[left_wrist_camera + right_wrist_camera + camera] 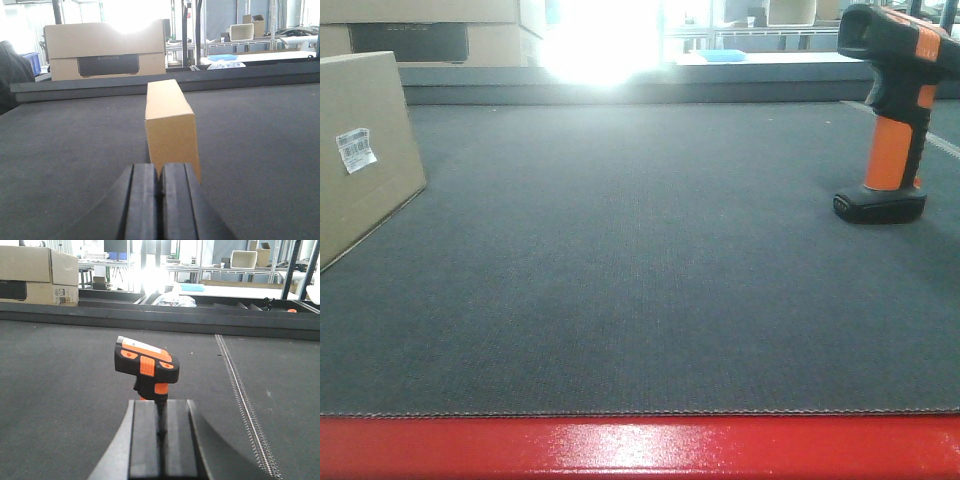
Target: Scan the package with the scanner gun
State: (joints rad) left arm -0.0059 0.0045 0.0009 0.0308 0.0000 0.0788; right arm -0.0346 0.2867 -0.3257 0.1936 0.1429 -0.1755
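The package [360, 150], a tan cardboard box with a small white barcode label, stands at the left edge of the dark mat. In the left wrist view its narrow end [171, 127] faces me, just beyond my left gripper [160, 172], which is shut and empty. The scanner gun [892, 110] stands upright on its black foot at the right of the mat, orange handle, black head. In the right wrist view the scanner gun [146, 367] stands a short way ahead of my right gripper [161, 407], shut with nothing in it.
A raised dark ledge [640, 85] bounds the mat's far side. Pale cartons with a dark panel [105, 50] stand behind it. A zipper-like seam [245, 405] runs along the mat right of the scanner. A red edge [640, 445] lines the near side.
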